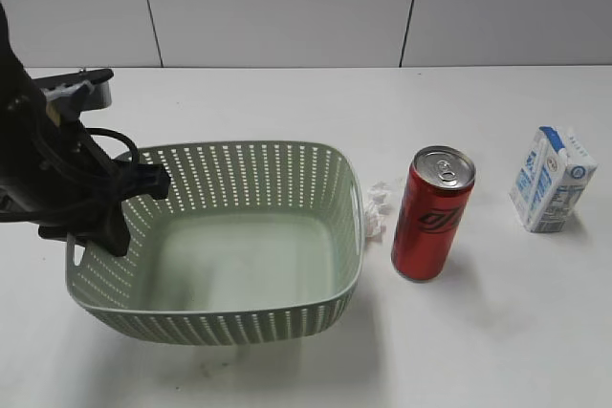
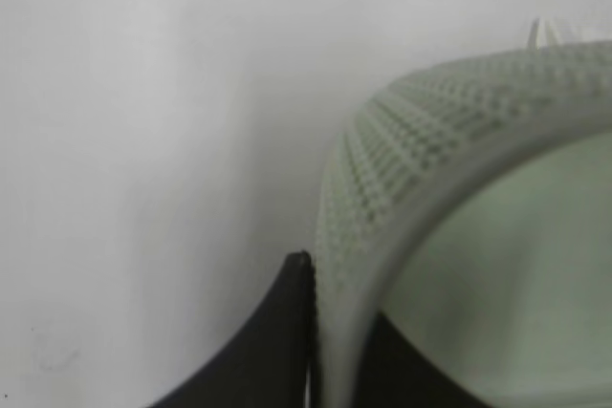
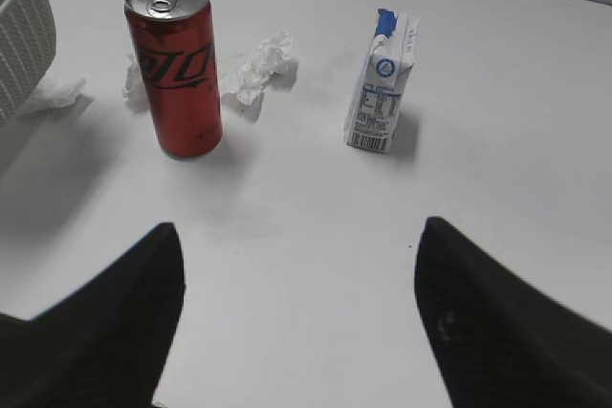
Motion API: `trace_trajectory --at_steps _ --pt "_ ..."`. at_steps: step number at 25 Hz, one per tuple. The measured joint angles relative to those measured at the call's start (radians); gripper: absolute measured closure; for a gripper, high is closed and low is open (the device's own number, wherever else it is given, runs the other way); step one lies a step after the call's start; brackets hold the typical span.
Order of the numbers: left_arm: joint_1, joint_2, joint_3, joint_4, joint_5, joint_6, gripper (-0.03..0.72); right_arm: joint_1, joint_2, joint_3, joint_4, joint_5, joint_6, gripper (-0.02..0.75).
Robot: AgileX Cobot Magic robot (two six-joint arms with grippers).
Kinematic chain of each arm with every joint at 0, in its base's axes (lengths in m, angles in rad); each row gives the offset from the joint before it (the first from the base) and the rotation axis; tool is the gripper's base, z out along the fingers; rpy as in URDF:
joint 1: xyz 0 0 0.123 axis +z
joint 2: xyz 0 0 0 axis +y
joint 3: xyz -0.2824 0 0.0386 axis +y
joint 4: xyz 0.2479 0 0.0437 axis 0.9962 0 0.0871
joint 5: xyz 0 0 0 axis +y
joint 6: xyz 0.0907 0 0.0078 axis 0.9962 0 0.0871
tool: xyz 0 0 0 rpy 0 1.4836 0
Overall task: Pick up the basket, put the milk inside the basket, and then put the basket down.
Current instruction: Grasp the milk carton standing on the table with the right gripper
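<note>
The pale green basket is held just above the left of the white table. My left gripper is shut on the basket's left wall, one finger outside and one inside. The left wrist view shows this close up: black jaws pinch the perforated wall. The basket is empty. The white and blue milk carton stands upright at the far right, apart from the basket. It also shows in the right wrist view. My right gripper is open and empty above bare table, short of the carton.
A tall red drink can stands between basket and milk; it also shows in the right wrist view. Crumpled white tissue lies between can and basket, with more tissue behind the can. The right arm is out of the exterior view.
</note>
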Motion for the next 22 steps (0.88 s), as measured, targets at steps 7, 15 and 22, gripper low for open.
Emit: trace_trajectory --at_steps 7,15,22 --pt "0.000 0.000 0.000 0.000 -0.006 0.000 0.684 -0.076 0.000 0.000 0.001 0.000 0.000 0.148" --pt "0.000 0.000 0.000 0.012 -0.007 0.000 0.684 -0.208 0.000 0.000 0.001 0.000 0.000 0.148" --pt "0.000 0.000 0.000 0.012 -0.007 0.000 0.684 -0.209 0.000 0.000 0.001 0.000 0.001 0.148"
